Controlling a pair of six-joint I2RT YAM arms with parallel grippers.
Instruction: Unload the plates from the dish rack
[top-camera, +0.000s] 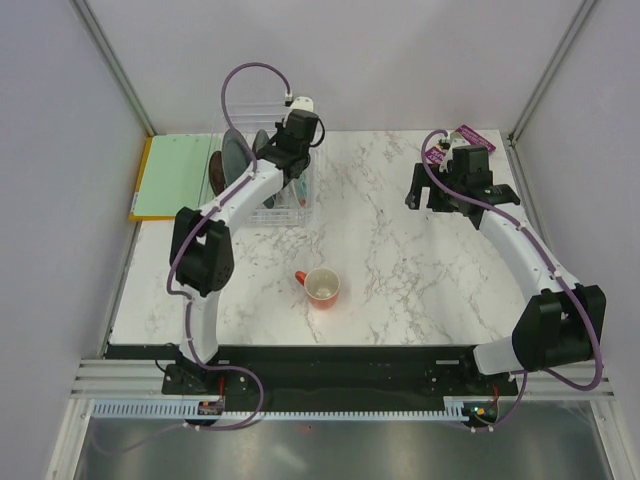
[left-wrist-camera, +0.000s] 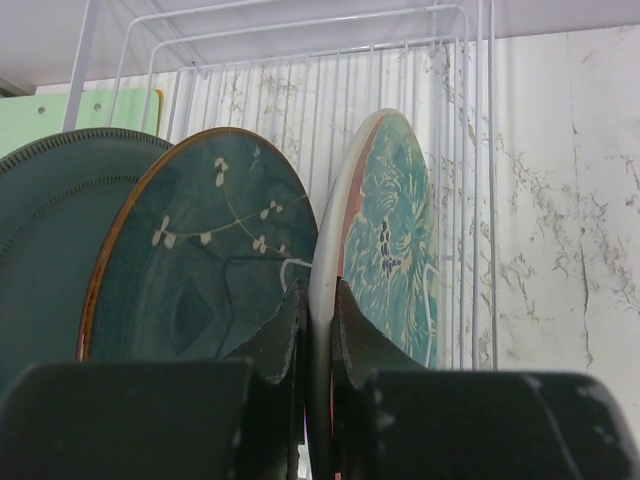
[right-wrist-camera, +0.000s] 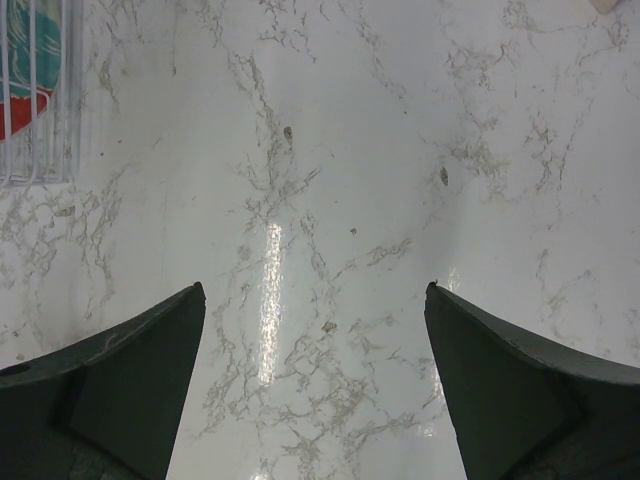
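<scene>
At the far left, a flat pale-green board (top-camera: 175, 175) lies along the edge of the white marble tabletop (top-camera: 400, 250), a likely landing place for whatever comes out. Just beside it stands the white wire dish rack (top-camera: 268, 205). Its thin dividers hold the plates on edge, so each rim can be reached from above.

The left wrist view shows them in a row: a grey-teal round glazed plate (left-wrist-camera: 45, 260), a dark teal plate with a brownish rim (left-wrist-camera: 200, 270), then a red plate with a teal splash (left-wrist-camera: 395, 240). The left gripper (left-wrist-camera: 320, 315) reaches into the rack, its jaws pressed onto that last plate's pale rim. I judge it is pinching the plate to lift it.

An orange-red mug (top-camera: 322, 288) sits mid-table, well apart. The right gripper (right-wrist-camera: 315, 300) hovers over bare marble, jaws spread wide and holding nothing, presumably waiting.
</scene>
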